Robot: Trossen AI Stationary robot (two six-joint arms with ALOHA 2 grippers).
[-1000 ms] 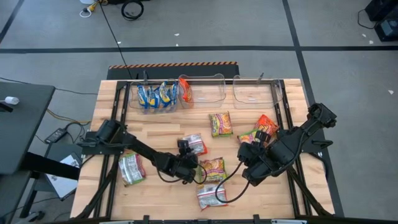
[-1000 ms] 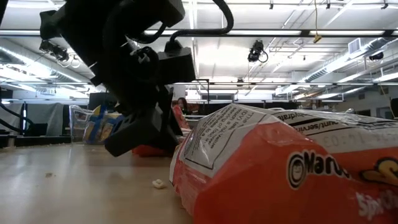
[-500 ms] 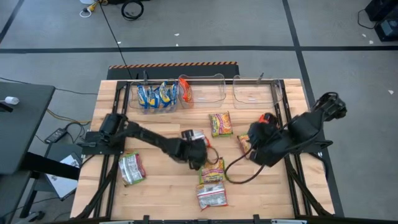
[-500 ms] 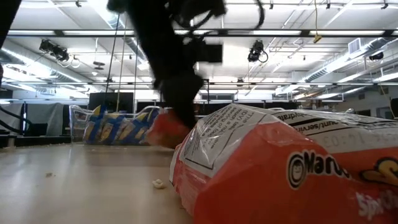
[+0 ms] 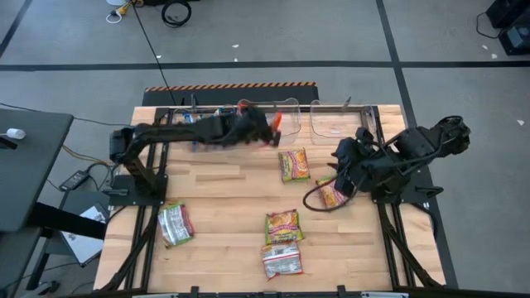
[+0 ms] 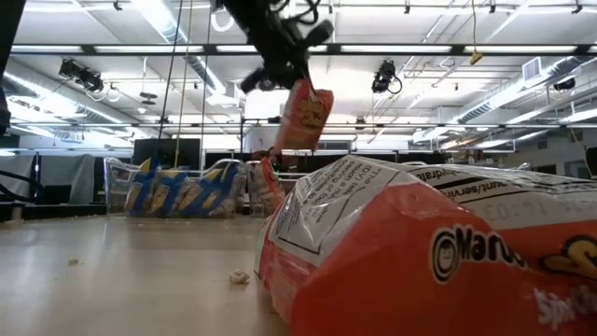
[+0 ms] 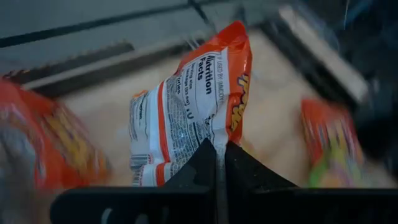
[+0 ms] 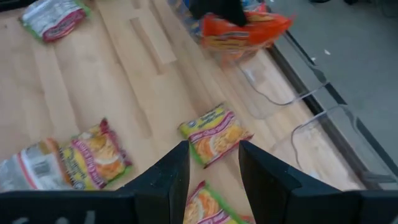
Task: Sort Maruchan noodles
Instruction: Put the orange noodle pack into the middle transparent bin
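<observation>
My left gripper hangs shut on an orange-red noodle packet over the near rim of the middle clear bin. The packet also shows in the low view and the left wrist view. My right gripper stands open and empty above the table's right side, over an orange packet. Yellow-green and pink packets lie flat on the table. Blue-yellow packets stand in the left bin. My left gripper pinches the orange-red packet by one short sealed edge between its two fingers. The fingers slant down from the table's left side. The packet hangs below them, lifted clear of table and bins, its printed back toward the wrist camera.
An empty clear bin stands at the far right. Two packets showing white backs lie near the front and at the left. One orange packet fills the low view's foreground. Dark rails run along both table sides.
My left gripper has risen from the table's middle and swung toward the far edge, rolling its wrist, with the orange-red packet lifted off the table and now hanging over the bins. My right gripper has risen and drawn toward the far right, still open.
</observation>
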